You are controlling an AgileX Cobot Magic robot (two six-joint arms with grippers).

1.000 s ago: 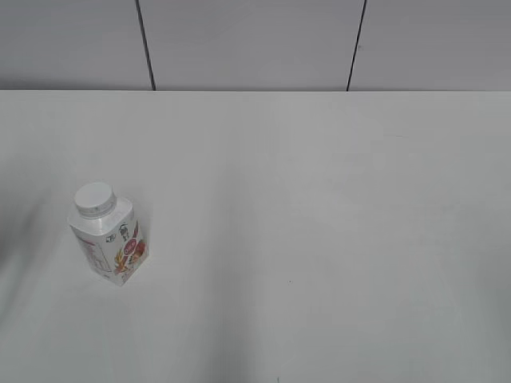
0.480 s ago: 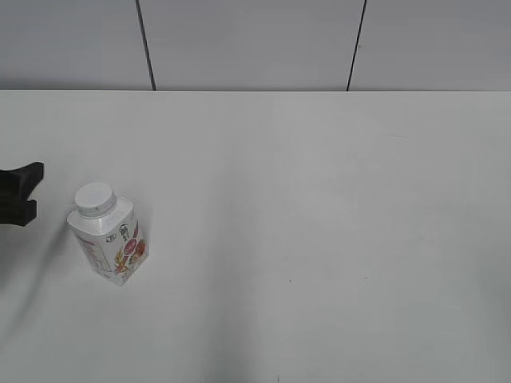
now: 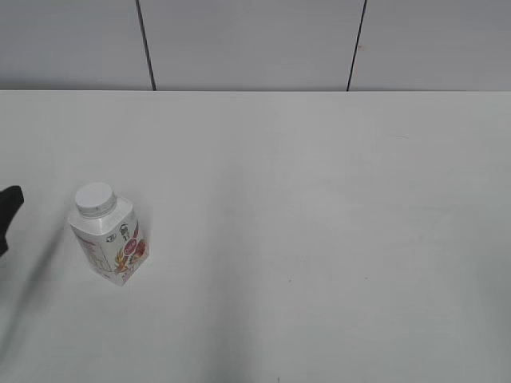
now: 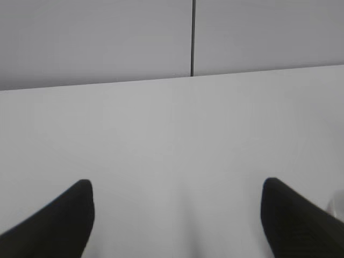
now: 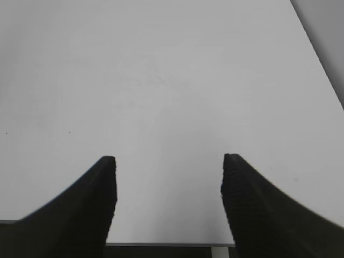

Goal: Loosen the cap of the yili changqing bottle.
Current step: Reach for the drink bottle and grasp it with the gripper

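Yili changqing bottle [image 3: 112, 243] upright on white table [image 3: 303, 207], near-left part of exterior view. Squarish white body, sloped shoulders, red-pink fruit label on the side facing near-right. Cap [image 3: 95, 199] white, round, ribbed rim, seated on the neck. Nothing touching bottle or cap.

Left gripper [image 3: 6, 215] only a dark sliver at far-left edge of exterior view, left of the bottle, apart from it. In left wrist view, left gripper [image 4: 177, 220] released: two dark fingers [image 4: 59, 220] spread wide at bottom corners, bare table between, nothing held. Small pale blurred patch at right edge next to right finger, too little to identify. Table far edge and grey panelled wall [image 4: 107, 37] with dark vertical seam ahead.

Right gripper [image 5: 167, 201] out of frame in exterior view. In right wrist view, released: two dark fingers [image 5: 80, 215] apart at bottom, nothing between, bare table surface beyond. Table's edge visible under the fingertips at the bottom and its right edge running diagonally at upper right. Bottle not visible in this view.

Grey wall [image 3: 255, 44] behind table in exterior view, two dark vertical seams.
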